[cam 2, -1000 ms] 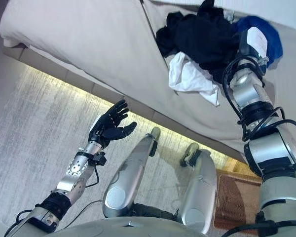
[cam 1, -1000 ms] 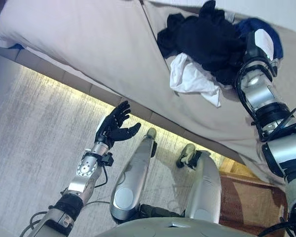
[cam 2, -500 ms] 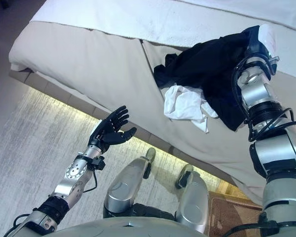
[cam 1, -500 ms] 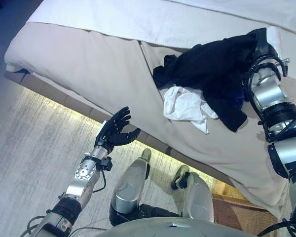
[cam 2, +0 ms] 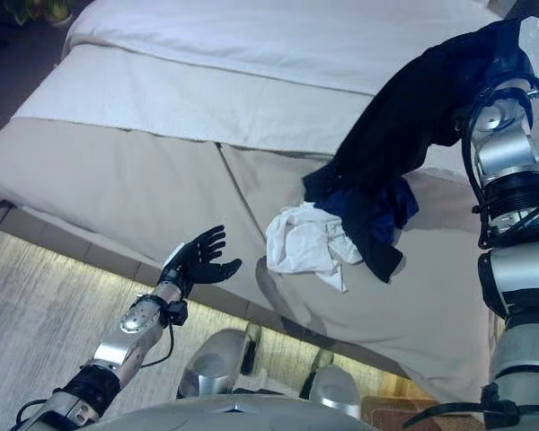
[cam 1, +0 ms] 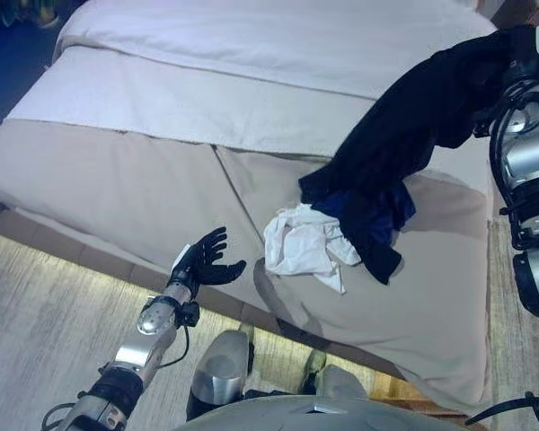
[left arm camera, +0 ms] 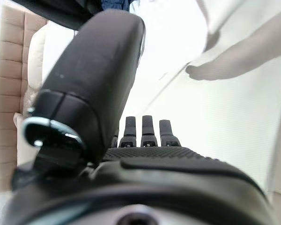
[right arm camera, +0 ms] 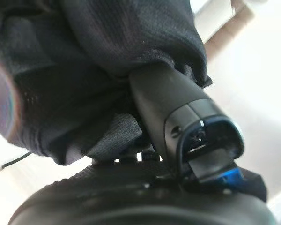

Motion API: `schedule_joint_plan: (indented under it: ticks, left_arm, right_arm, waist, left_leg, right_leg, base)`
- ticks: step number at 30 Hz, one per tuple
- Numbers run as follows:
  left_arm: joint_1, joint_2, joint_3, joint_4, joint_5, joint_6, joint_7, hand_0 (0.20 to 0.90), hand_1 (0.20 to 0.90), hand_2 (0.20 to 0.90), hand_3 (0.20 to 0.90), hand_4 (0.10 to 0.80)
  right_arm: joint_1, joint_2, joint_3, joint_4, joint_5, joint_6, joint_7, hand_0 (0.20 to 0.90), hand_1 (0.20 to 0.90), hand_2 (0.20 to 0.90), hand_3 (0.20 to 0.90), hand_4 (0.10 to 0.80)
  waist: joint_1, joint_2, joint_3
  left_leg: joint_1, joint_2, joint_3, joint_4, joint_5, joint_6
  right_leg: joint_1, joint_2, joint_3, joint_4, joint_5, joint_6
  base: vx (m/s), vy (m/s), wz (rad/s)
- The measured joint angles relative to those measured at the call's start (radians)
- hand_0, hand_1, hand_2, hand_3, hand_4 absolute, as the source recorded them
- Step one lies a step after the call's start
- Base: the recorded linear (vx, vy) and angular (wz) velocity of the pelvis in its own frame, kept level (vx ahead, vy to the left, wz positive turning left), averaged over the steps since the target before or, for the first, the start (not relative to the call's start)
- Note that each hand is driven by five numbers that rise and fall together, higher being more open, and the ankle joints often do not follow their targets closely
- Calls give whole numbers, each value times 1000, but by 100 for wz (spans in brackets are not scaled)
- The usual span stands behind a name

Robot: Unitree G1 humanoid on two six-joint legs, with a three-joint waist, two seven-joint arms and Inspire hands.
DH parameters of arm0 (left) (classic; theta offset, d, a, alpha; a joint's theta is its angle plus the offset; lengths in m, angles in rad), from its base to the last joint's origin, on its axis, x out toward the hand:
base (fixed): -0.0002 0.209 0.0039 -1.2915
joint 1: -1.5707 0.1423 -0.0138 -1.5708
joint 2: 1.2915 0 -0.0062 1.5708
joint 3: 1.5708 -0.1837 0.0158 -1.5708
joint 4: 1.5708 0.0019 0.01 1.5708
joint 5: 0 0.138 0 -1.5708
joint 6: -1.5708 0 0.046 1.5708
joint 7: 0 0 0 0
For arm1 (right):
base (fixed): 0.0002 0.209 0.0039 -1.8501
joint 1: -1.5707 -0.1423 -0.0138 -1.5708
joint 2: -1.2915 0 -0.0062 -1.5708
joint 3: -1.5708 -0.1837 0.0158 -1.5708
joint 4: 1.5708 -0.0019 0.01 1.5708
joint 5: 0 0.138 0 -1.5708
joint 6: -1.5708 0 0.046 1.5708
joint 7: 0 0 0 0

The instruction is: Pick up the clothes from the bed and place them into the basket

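Observation:
My right hand [cam 1: 519, 56] is raised over the bed's far right, shut on a black garment [cam 2: 404, 117]. The cloth hangs from it in a long drape, and its lower end still touches the bed. In the right wrist view the thumb [right arm camera: 178, 117] presses into the black cloth [right arm camera: 75, 70]. A blue garment [cam 1: 382, 208] lies bunched under the hanging end, and a crumpled white garment [cam 1: 301, 244] lies just to its left. My left hand [cam 1: 205, 261] hovers open at the bed's near edge, palm facing inward, holding nothing; its straight fingers [left arm camera: 143, 129] show in the left wrist view.
The bed [cam 1: 117, 180] has a beige cover, with a white sheet [cam 1: 251, 45] further back. Pale wooden floor [cam 1: 36, 314] runs along its lit near edge. A sliver of something brown and woven [cam 1: 404, 392] shows at the lower right by the bed.
My right hand has lifted the black garment up off the pile, leaving the white and blue pieces on the bed. The camera has tilted up the bed. The left hand keeps its pose.

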Motion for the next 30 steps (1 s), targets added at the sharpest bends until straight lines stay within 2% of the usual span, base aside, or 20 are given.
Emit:
schedule_joint_plan:
  ticks: [1,2,3,4,6,14,16,18,19,20,22,24,30]
  left_arm:
    - [-18,-3,0,12,0,0,11,900,900,900,900,800]
    - [-32,0,0,23,0,2,14,900,900,900,900,800]
    - [-43,-2,1,33,3,3,16,900,900,900,900,800]
    - [-45,-3,1,34,13,4,22,900,900,900,900,800]
    - [-43,1,0,39,28,5,24,900,900,900,900,800]
    - [-48,2,-34,54,76,38,13,900,900,900,900,800]
    - [-51,3,-30,83,73,40,18,900,900,900,900,800]
    - [-52,9,-9,99,50,48,28,900,900,900,900,800]
    - [-53,11,13,99,29,64,31,900,900,900,900,800]
    - [-55,13,29,99,17,70,35,900,900,900,900,800]
    - [-58,12,67,96,-10,81,42,900,900,900,900,800]
    - [-65,10,95,97,-25,82,65,900,900,900,900,800]
    - [-97,-41,95,99,-53,81,101,900,900,900,900,800]
  right_arm:
    - [-8,-20,0,0,2,0,0,300,300,300,200,100]
    - [-17,-32,0,0,6,0,0,300,300,300,200,100]
    - [-18,-42,0,0,11,0,-1,300,300,300,200,100]
    - [-18,-50,2,0,23,0,-5,300,300,300,200,100]
    - [-18,-54,10,0,47,1,-16,300,300,300,200,100]
    - [-24,-96,0,-7,94,0,-43,300,300,300,200,100]
    - [-24,-97,-12,-14,112,0,-55,300,300,300,200,100]
    - [-22,-91,-12,-16,117,1,-58,300,300,300,200,100]
    - [-20,-90,-12,-18,131,1,-59,300,300,300,200,100]
    - [-20,-91,-12,-21,132,2,-60,300,300,300,200,100]
    - [-20,-94,-19,-39,143,1,-73,300,300,300,200,100]
    - [-20,-100,-24,-55,153,-5,-87,300,300,300,200,100]
    - [-21,-149,-1,-46,152,-1,-87,300,300,300,200,100]
  waist:
    - [-9,-2,-1]
    - [-14,-15,-9]
    - [-23,-28,-20]
    - [-29,-26,-23]
    - [-37,-26,-23]
    - [-92,-26,-23]
    - [-108,-25,-23]
    - [-101,-21,-25]
    - [-99,-22,-25]
    - [-98,-22,-25]
    - [-99,-21,-29]
    - [-100,-24,-38]
    - [-127,-23,-40]
  left_leg:
    - [2,-1,3,0,0,0]
    - [0,-17,7,-3,0,0]
    - [4,-36,7,-9,0,-1]
    - [14,-36,7,-10,0,-1]
    - [35,-28,17,-10,-1,-1]
    - [68,-28,78,-24,-1,-1]
    - [78,-25,114,-44,-1,-1]
    - [77,6,185,-54,-1,-2]
    - [76,17,219,-54,-3,-2]
    - [78,24,232,-54,-4,-4]
    - [88,30,262,-54,-16,-17]
    - [89,28,283,-55,-38,-34]
    - [102,29,270,-85,-38,-34]
  right_leg:
    - [-8,6,20,-55,0,13]
    - [-5,3,32,-134,55,12]
    - [1,-8,22,-167,94,18]
    - [17,-6,30,-187,109,27]
    - [41,4,32,-203,123,18]
    - [41,7,98,-216,128,16]
    - [23,11,108,-218,141,26]
    - [-34,35,83,-175,170,9]
    - [-53,46,45,-166,188,-16]
    - [-66,54,18,-159,199,-29]
    - [-65,52,-27,-181,200,-33]
    - [-58,65,-25,-232,200,-33]
    - [-50,100,13,-275,223,-41]
  base:
    - [-52,17,-16]
    - [-52,30,-2]
    - [-43,38,1]
    - [-41,50,-7]
    - [-31,67,-18]
    - [-23,60,-25]
    - [-219,-18,-47]
    - [-258,-56,-84]
    - [-244,-129,-85]
    - [-209,-162,-69]
    - [-130,-147,-59]
    - [-63,-99,-47]
    - [-11,-63,-17]
